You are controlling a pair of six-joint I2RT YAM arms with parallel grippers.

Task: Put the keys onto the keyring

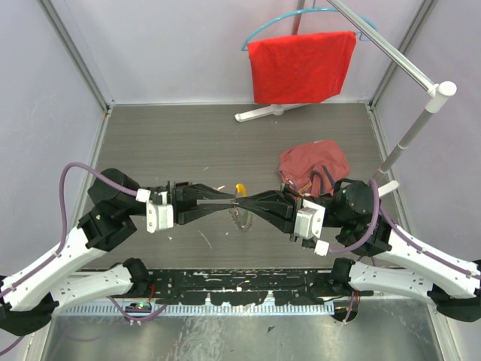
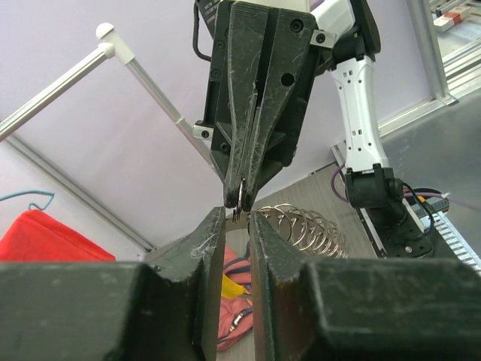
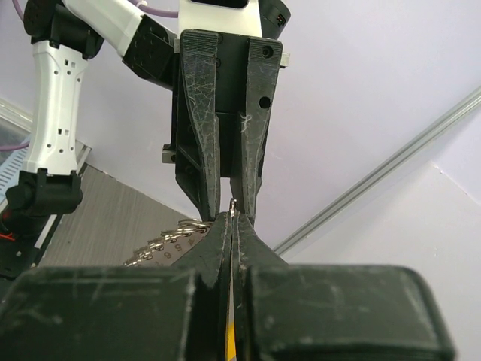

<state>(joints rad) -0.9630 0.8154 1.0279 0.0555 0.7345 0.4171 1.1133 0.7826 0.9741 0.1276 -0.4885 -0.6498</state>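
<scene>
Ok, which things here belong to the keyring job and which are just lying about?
Job: keyring, pinched by the shut right gripper; left gripper, open at it. No keys clearly visible.
Lying about: red cloth on teal hanger; crumpled pink cloth; white rack.

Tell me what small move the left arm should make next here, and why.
Probably ease the left gripper closed. Its jaws stand slightly apart, straddling a thin metal sliver that pokes out of the right gripper. The right gripper's jaws are shut on the keyring. The two tips already meet head-on, so a gentle pinch looks like enough.
</scene>
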